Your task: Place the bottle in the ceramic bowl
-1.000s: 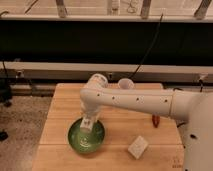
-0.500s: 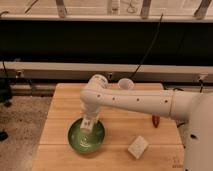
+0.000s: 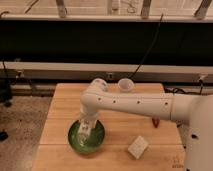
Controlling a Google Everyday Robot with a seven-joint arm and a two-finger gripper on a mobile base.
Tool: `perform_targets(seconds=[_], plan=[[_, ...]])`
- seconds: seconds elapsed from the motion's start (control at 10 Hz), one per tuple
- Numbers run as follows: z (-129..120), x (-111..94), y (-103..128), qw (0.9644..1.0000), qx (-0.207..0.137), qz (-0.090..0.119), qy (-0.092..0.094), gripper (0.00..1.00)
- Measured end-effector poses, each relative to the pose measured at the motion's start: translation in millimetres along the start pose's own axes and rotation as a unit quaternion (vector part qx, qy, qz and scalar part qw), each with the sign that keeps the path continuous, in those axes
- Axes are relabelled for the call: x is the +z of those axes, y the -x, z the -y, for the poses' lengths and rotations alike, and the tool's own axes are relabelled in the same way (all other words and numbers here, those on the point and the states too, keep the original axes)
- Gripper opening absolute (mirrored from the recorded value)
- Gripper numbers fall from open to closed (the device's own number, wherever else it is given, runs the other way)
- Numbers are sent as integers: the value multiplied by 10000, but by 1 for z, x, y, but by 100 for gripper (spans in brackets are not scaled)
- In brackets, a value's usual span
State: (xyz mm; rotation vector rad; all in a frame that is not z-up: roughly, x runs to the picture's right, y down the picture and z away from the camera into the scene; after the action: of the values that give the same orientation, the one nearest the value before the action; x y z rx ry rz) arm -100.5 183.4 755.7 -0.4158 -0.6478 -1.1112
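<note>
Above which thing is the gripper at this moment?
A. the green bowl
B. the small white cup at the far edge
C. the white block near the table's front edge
A: the gripper hangs directly over the green bowl, apart from the white block and the white cup.

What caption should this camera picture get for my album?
Robot's end effector over the green ceramic bowl on a wooden table, bottle in the bowl.

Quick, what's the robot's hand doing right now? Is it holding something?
Gripper: low over the green bowl near the table's front edge. It cannot be told whether it is open, closed, or holding anything.
</note>
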Motion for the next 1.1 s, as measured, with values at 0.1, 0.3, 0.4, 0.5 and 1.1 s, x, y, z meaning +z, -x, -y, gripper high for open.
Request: perform_targets(seconds=[0.1, 0.3, 0.4, 0.5, 1.1], plan=[[0, 0, 2, 10000, 2, 12, -16, 59], [-3, -2, 4, 10000, 12, 23, 7, 79], [-3, -3, 5, 10000, 6, 28, 37, 80], [-6, -6, 4, 10000, 29, 24, 78, 80], [-19, -39, -8, 9996, 70, -194, 184, 80]])
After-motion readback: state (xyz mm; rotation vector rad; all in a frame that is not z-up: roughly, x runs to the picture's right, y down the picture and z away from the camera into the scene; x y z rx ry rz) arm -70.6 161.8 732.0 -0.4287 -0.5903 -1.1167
